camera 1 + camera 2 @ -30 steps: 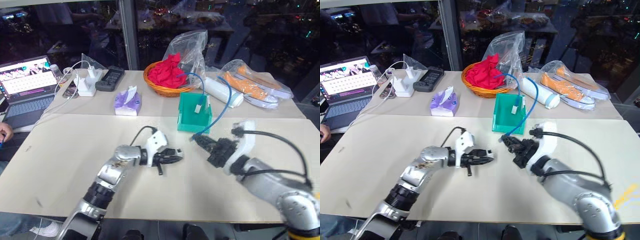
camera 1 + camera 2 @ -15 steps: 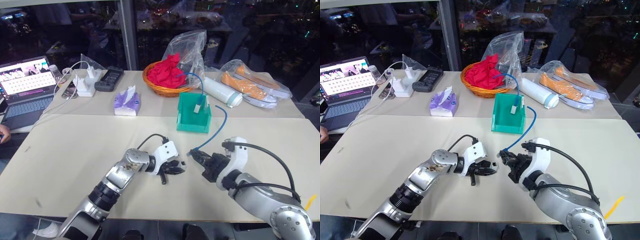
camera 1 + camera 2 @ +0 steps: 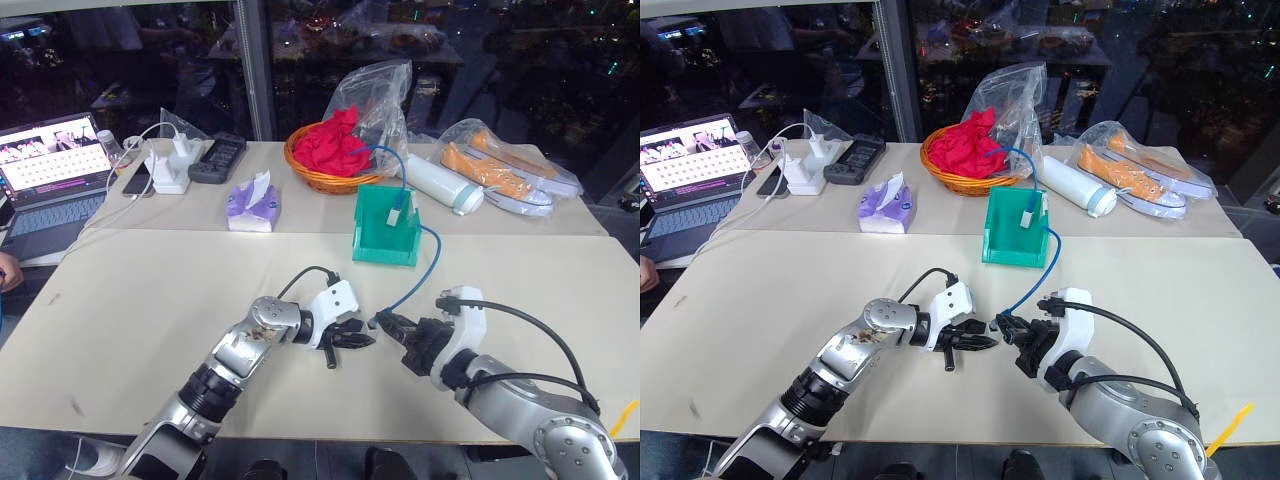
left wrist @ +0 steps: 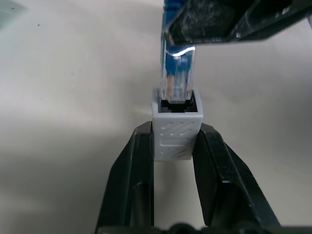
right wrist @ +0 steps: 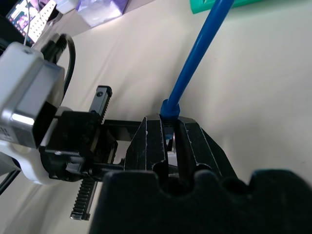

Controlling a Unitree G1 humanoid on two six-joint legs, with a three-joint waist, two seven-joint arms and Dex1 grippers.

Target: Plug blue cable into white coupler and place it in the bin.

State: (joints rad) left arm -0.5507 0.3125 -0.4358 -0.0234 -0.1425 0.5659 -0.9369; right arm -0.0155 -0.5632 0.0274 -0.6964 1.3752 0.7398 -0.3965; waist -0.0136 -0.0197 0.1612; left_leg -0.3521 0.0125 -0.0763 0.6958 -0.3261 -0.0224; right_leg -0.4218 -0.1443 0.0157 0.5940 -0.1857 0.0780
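Jaws clamped: left gripper [image 4: 175,146] holds the white coupler [image 4: 176,132], right gripper [image 5: 168,141] pinches the blue cable [image 3: 420,262].
Plug tip meets the socket mouth, axes aligned; the bin [image 3: 375,240] waits at twelve o'clock, the cable's far end inside.

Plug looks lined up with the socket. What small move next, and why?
Probably ease the right end effector straight toward the left end effector. The thin light-blue cable's clear plug sits just at the dark socket mouth of the small white plastic cube coupler, aligned but seemingly not fully seated.
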